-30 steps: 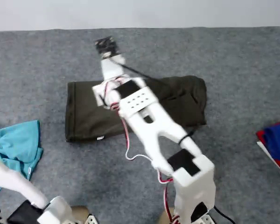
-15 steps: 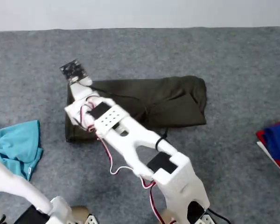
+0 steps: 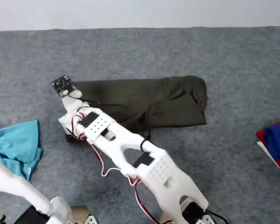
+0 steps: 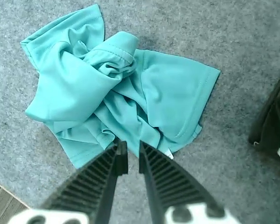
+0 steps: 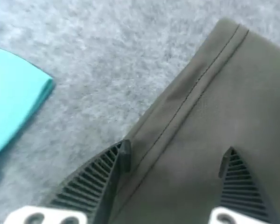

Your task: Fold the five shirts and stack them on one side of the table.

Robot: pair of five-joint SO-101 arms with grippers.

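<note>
A dark olive shirt [image 3: 149,100] lies folded lengthwise across the middle of the grey table. My right arm [image 3: 100,130] stretches from the front edge to that shirt's left end. In the right wrist view my right gripper [image 5: 176,158] is open, with one finger at the shirt's stitched edge [image 5: 196,88] and the other over the cloth [image 5: 233,107]. A crumpled teal shirt [image 3: 16,147] lies at the left. My left gripper [image 4: 129,151] hovers well above the teal shirt [image 4: 107,88], shut and holding nothing.
A blue and red shirt [image 3: 275,142] pokes in at the right edge. Bare grey carpet [image 3: 233,56] surrounds the dark shirt behind and to the right. The left arm's base [image 3: 18,191] stands at the front left corner.
My right arm has swung left across the dark shirt, from its middle to its left end. The shirts and the left arm have hardly moved.
</note>
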